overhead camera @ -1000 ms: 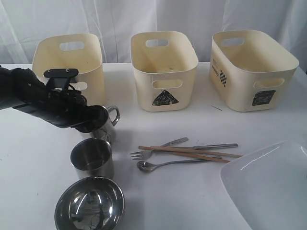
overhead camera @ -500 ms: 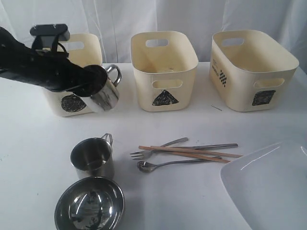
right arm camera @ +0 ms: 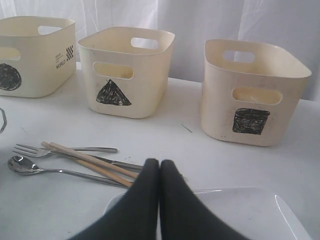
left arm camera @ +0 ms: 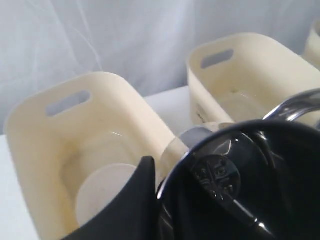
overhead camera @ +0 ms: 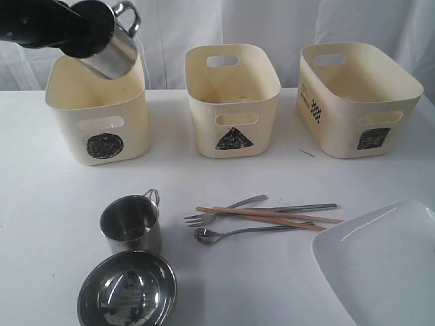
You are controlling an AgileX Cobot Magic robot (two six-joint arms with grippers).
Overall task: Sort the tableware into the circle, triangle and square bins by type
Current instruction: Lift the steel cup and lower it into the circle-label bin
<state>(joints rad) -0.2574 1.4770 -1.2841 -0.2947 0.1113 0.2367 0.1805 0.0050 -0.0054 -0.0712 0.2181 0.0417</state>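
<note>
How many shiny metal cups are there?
2. One mug hangs in the left gripper above the circle bin; the other mug stands on the table beside the steel bowl.

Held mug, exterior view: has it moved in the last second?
Yes. The held mug rose from the table just behind the other mug and now hangs tilted above the circle bin's rim.
</note>
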